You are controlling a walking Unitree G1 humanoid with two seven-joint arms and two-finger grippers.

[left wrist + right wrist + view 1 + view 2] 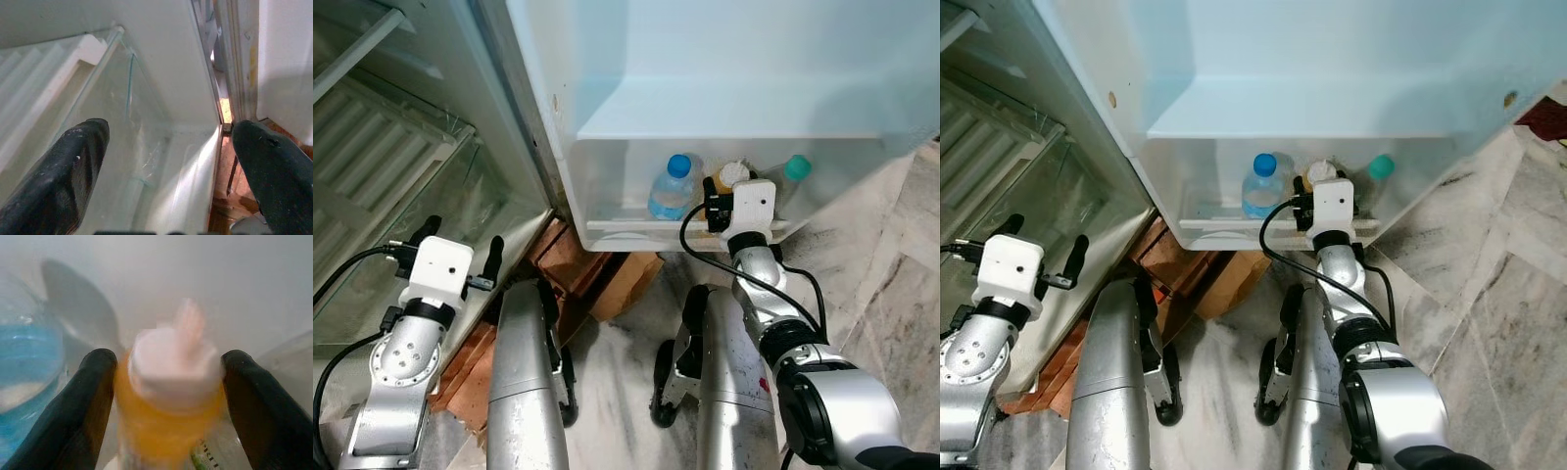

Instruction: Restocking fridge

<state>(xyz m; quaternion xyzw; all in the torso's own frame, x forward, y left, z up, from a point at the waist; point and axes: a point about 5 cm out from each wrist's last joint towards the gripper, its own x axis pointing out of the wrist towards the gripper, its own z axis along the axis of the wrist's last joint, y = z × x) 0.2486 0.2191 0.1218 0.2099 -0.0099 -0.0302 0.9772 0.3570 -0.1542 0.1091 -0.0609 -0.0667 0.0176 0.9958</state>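
An orange bottle with a white cap stands in the fridge door's lower shelf, between a blue-capped water bottle and a teal-capped bottle. My right gripper reaches into that shelf, open. Its fingers closely flank the orange bottle, which looks blurred. My left gripper is open and holds nothing. It is at the fridge's inner compartment, pointing at a glass-fronted drawer.
Brown cardboard pieces lie on the floor under the door and by the fridge base. The marble floor spreads to the right. My two silver legs stand below. White ribbed fridge walls are at the left.
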